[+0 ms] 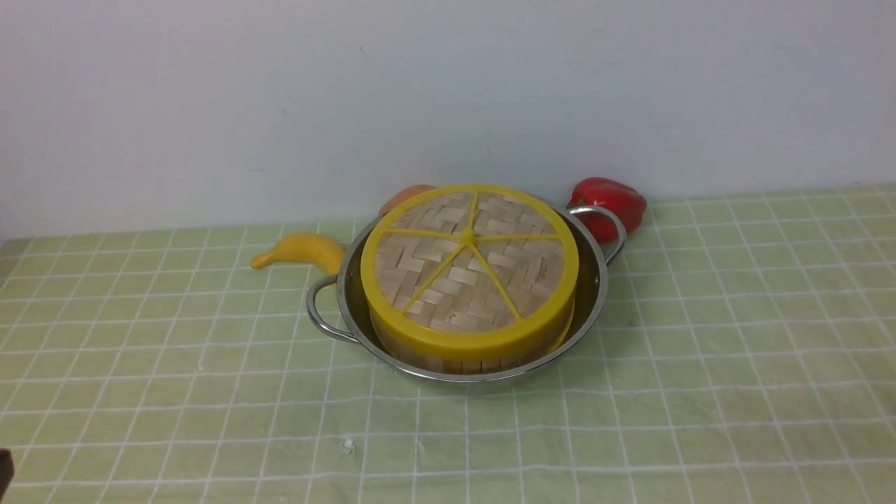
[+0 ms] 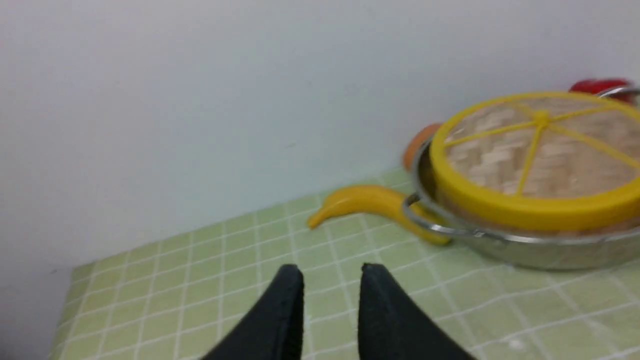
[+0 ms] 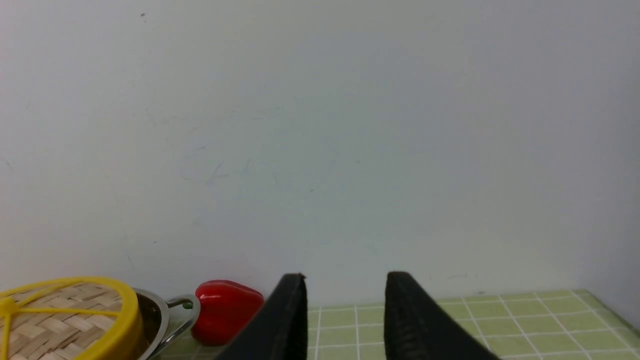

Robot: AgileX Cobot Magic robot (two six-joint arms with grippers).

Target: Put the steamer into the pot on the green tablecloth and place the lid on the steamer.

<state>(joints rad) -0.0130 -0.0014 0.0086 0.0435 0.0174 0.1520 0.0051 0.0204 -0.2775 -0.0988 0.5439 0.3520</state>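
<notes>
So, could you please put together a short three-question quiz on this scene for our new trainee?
1. True or false: the lid rests on the steamer, which sits inside the pot.
2. Which item lies behind the pot's right handle? A) banana B) red pepper C) spoon
3. Fill in: the left gripper and the right gripper are both ____ and hold nothing.

Key
1. True.
2. B: the red pepper. The banana lies on the left side, on the green tablecloth.
3. Open.
</notes>
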